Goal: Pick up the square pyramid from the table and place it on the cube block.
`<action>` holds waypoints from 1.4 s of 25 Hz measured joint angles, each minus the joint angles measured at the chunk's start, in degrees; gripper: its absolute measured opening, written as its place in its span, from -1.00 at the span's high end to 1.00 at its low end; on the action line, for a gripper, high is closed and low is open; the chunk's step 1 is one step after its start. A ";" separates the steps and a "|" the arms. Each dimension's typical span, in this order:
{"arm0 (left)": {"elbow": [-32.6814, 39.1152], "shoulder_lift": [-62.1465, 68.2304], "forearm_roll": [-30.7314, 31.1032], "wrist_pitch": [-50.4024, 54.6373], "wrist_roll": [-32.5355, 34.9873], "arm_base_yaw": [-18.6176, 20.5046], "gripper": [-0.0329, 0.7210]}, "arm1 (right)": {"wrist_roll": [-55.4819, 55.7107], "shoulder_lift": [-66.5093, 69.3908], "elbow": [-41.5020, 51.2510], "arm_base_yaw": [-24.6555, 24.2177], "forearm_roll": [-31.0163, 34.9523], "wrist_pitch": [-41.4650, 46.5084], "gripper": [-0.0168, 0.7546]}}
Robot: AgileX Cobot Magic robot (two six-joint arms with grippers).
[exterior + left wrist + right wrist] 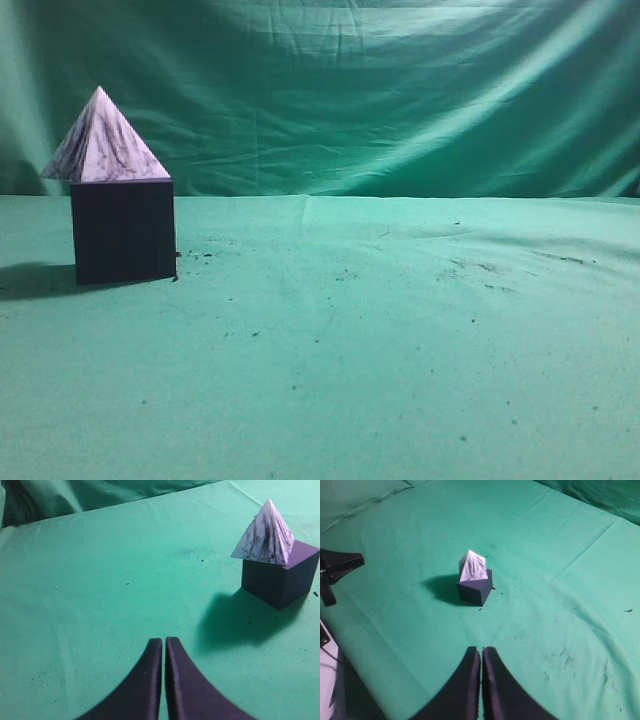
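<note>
Exterior view: nearest the camera is bare green cloth of the bench (pixel 380 400), dotted with dark specks. At about ten o'clock stands the cube block (pixel 124 231), and the square pyramid (pixel 104 140) sits on top of it, apex up, its base overhanging the cube's left edge a little. No arm or pincer shows here.

Left wrist view: nearest the lens is the left pincer (pixel 163 645), its two dark fingers pressed tip to tip with only a hairline seam, holding nothing, well clear of the objects. The cube block (pixel 280 577) lies at about two o'clock, near but apart, with the square pyramid (pixel 267 534) resting on it and one base corner jutting past the cube's top toward the left. The pyramid's axis runs straight up.

Right wrist view: again the closest thing is the pincer, the right pincer (pixel 481 655), closed and empty. The stack is almost dead ahead at twelve o'clock, well apart: cube block (pixel 476 589) below, square pyramid (pixel 473 566) above, turned slightly off square to the cube. At nine o'clock a dark pointed part (pixel 340 562) enters the frame, probably the other arm's fingers.

By my reading the placing is done; the left arm is the nearer, should the overhang need correcting.
</note>
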 joint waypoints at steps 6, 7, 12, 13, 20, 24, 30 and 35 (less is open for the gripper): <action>0.00 0.00 0.00 0.00 0.00 0.00 0.91 | 0.13 -11.64 4.40 0.00 0.87 6.71 0.96; 0.00 0.00 0.00 0.00 0.00 0.00 0.91 | 0.02 -12.31 5.14 0.00 -0.02 6.58 0.96; 0.00 0.00 0.00 0.00 0.00 0.00 0.91 | 0.02 -16.69 13.50 -0.65 -8.68 -3.80 0.96; 0.00 0.00 0.00 0.00 0.00 0.00 0.91 | 0.02 -18.42 16.15 -1.88 -9.60 -7.02 0.96; 0.00 0.00 0.00 0.00 0.00 0.00 0.91 | 0.02 -32.69 36.03 -20.58 -10.43 -30.68 0.96; 0.00 0.00 0.00 0.00 0.00 0.00 0.91 | 2.20 -39.99 45.98 -32.33 -10.46 -35.94 0.96; 0.00 0.00 0.00 0.00 0.00 0.00 0.91 | 5.03 -40.73 57.68 -42.59 -8.96 -37.30 0.96; 0.00 0.00 0.00 0.00 0.00 0.00 0.91 | 5.10 -40.73 62.71 -44.38 -7.88 -37.41 0.96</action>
